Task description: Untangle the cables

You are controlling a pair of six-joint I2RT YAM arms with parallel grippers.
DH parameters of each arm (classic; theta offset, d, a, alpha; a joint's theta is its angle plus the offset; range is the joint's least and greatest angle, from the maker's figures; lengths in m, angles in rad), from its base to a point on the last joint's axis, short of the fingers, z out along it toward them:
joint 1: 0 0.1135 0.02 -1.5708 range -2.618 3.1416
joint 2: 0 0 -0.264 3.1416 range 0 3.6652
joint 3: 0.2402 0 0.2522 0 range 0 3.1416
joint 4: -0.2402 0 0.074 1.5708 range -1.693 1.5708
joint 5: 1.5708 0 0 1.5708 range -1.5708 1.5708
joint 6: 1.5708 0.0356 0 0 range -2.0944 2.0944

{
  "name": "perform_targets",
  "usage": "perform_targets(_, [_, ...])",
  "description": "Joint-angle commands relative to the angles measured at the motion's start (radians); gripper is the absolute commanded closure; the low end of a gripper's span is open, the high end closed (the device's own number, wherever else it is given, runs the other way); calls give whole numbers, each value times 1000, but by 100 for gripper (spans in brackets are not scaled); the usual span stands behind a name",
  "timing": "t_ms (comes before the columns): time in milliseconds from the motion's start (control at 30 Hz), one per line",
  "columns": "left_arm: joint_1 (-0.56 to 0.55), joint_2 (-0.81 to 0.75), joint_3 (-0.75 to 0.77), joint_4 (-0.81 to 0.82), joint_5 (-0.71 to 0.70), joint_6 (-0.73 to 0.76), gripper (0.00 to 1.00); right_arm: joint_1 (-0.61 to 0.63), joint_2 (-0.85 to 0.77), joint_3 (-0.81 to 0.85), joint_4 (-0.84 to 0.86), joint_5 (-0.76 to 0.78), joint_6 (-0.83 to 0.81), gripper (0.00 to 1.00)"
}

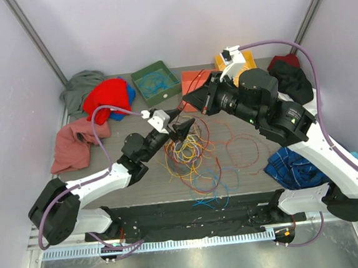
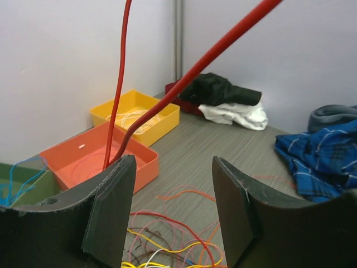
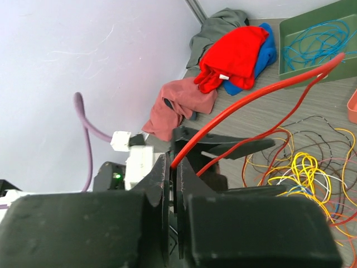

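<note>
On my feed the right claw (image 3: pixel 173 163) was pressed together on a red cable (image 3: pixel 262 90), pinching it at the very fingertips. From the pinch the cable ran out taut, bent sharply and came back down toward the tangle of cables (image 1: pixel 193 153) on the tabletop (image 2: pixel 189 146). That claw hung above and just beyond the tangle's far edge. The left claw (image 2: pixel 173 163) was spread wide with nothing between its fingers (image 2: pixel 111 206), and hung high over the far part of the tangle. Two runs of the red cable rose past the tip of one of its fingers; I could not tell whether they touched it. The tangle itself, loops of yellow, orange, red, blue and brown, lay heaped loosely, with stray strands trailing off its near side. Beyond the tangle stood an orange tray (image 2: pixel 139 167), a yellow tray (image 2: pixel 164 120) and a green tray (image 1: pixel 138 81) with blue cable in it
</note>
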Motion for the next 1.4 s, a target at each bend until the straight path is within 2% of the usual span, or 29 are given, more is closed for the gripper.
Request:
perform_targets(0, [-2, 35, 51, 60, -117, 52, 39, 4, -23, 49, 10, -32, 14, 99])
perform_targets(233, [-1, 49, 23, 107, -191, 101, 36, 4, -26, 68, -7, -28, 0, 99])
perform_targets(533, [-1, -44, -35, 118, -199, 93, 34, 4, -38, 52, -2, -9, -14, 99])
perform_targets(833, [-12, -221, -97, -9, -190, 76, 29, 5, -19, 8, 27, 19, -37, 99])
perform_targets(1233, [-12, -109, -51, -37, -72, 72, 21, 5, 5, 28, 52, 9, -43, 99])
perform_targets(1367, [-12, -54, -49, -9, -116, 78, 19, 5, -1, 38, 50, 9, -46, 99])
